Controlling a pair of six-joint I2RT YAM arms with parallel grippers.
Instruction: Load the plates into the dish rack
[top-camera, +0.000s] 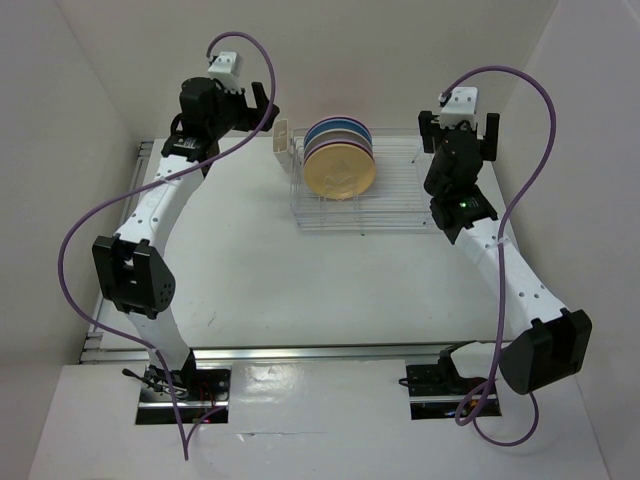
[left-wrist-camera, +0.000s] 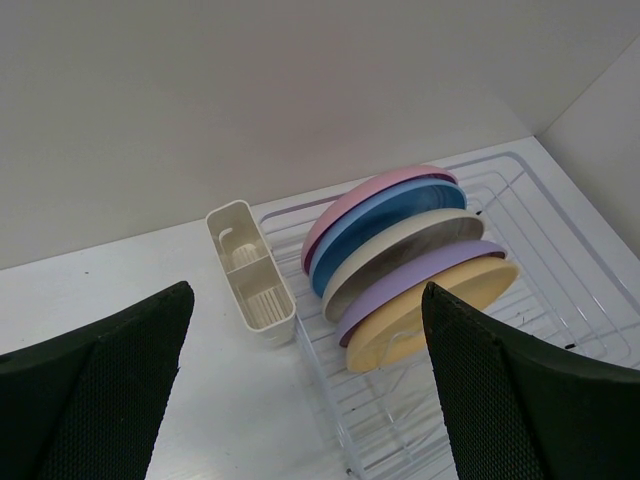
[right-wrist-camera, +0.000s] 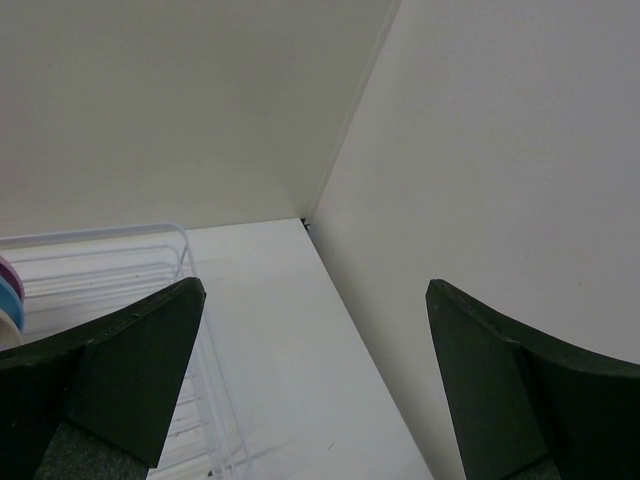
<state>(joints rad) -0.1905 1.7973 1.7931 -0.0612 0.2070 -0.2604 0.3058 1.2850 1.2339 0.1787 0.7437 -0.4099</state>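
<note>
On white worktop (top-camera: 260, 280) between pale walls (top-camera: 60, 110), plates (top-camera: 340, 165) upright in dish rack (top-camera: 400, 203), left hand (left-wrist-camera: 305, 290) and right hand (right-wrist-camera: 315, 287) released.

plates (left-wrist-camera: 410, 265) overlapping, each half hidden, dish rack (left-wrist-camera: 560, 260) cut by frame edge

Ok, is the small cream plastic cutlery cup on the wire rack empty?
Empty. The left wrist view looks into the small cream plastic cutlery cup: only its dividers and slotted floor show.
</note>
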